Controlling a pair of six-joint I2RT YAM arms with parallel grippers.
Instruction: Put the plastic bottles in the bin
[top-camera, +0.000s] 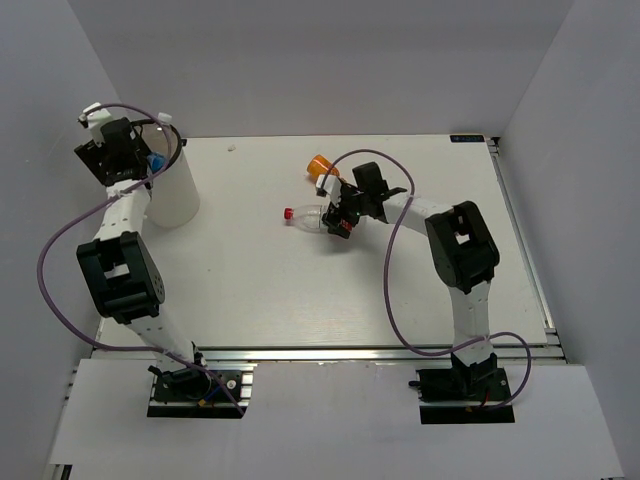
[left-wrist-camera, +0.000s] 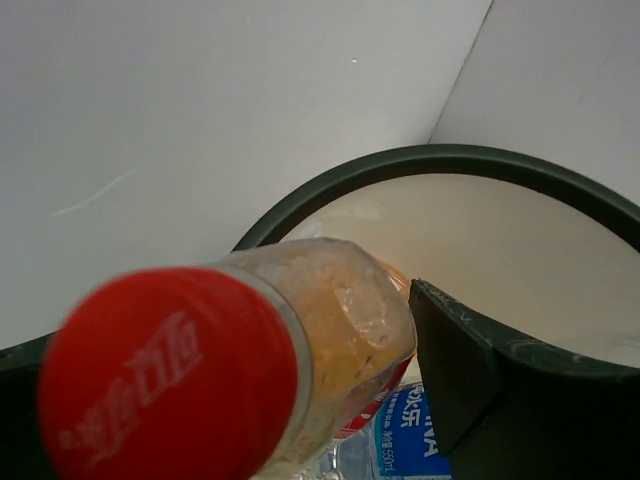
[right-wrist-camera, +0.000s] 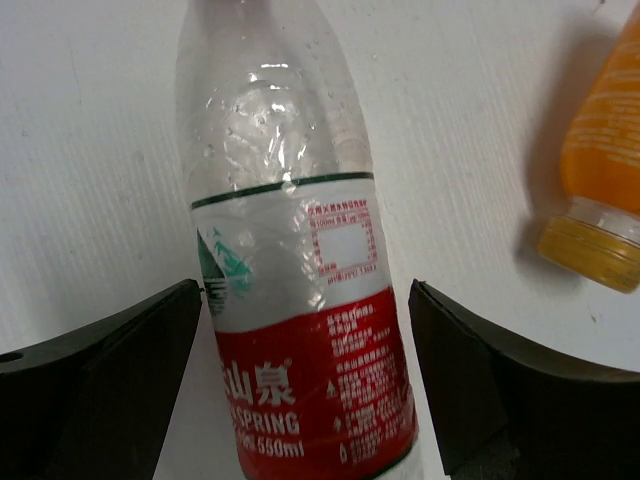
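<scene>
Left gripper releasing a red-capped bottle over the bin, upper left of top view; blue-label bottle already inside. Right gripper spread wide astride a red-label bottle lying on the table, centre frame, pads not touching; orange bottle just beside. I judge it empty, light, thin-walled, slippery; I'd pinch the labelled waist gently.

The red cap of the red-capped bottle bears white Coca-Cola script in Chinese characters, blurred. Just below that bottle, a blue label shows "550ml" and white characters, partly cut off. In the right wrist view, a red label reads "山泉", "SPRING" and "550ml" under a green mountain logo. Its small print is unreadable.
</scene>
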